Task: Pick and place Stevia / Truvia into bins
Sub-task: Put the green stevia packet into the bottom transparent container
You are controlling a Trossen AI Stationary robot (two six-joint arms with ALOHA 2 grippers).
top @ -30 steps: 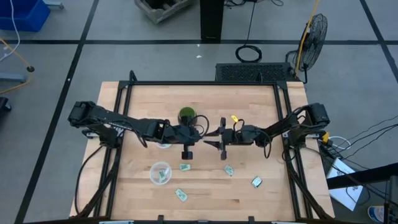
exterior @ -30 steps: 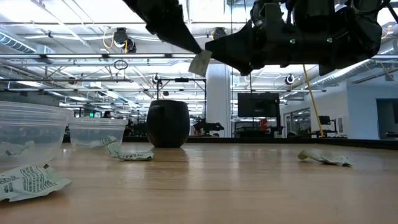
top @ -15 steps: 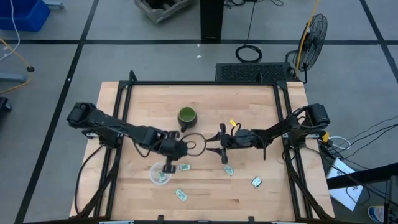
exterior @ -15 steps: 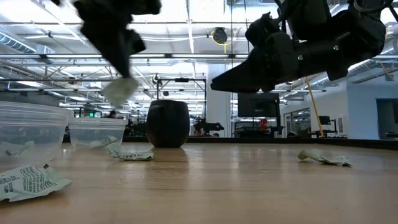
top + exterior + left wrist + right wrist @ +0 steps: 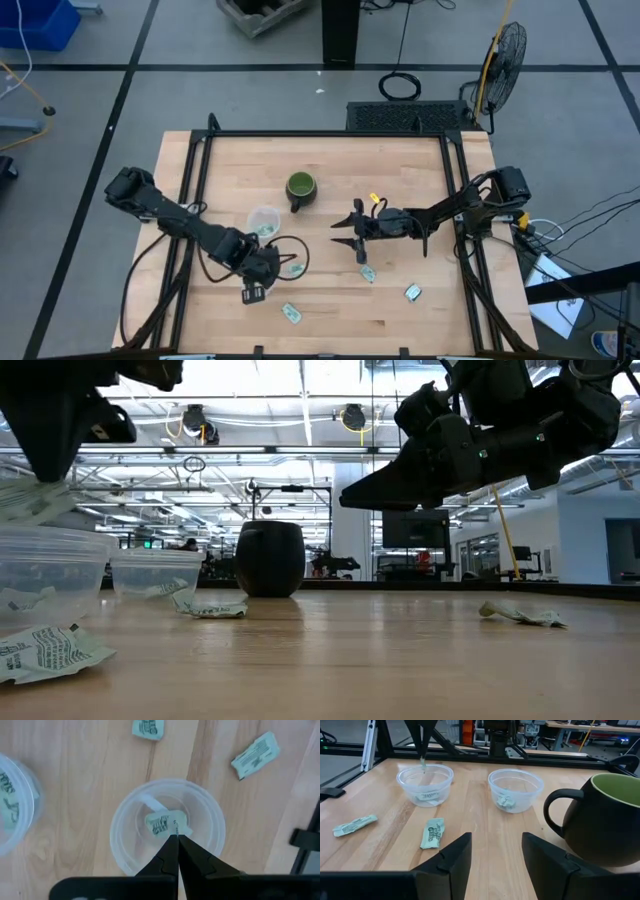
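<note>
Since a second ago the left tool (image 5: 252,294) has swung from beside the mug (image 5: 299,186) down to the lower left of the high view; the right tool (image 5: 345,231) has barely shifted near frame centre.

Left tool: fingers pressed together on a Stevia packet (image 5: 162,824), pinched by one edge so it hangs flat below the tips. In the left wrist view it sits directly over the near bin (image 5: 167,825), a position that looks chosen for a straight drop. That bin seems to hold another packet already, though it is hard to tell from the pinched one. In the low view the tool is at the top left, above the bin's rim, not inside it.

Second bin (image 5: 263,221), left of the mug in the high view, holds a packet too.

Right tool: fingers partly open, empty, hanging above the surface (image 5: 420,170). Judgement: it waits over the loose packets, ready for the next pick.

Loose packets remain on the surface: one (image 5: 368,273) just below the right tool, one (image 5: 412,292) lower right, one (image 5: 291,314) bottom centre, one (image 5: 293,268) beside the left arm.

Release not yet made.
</note>
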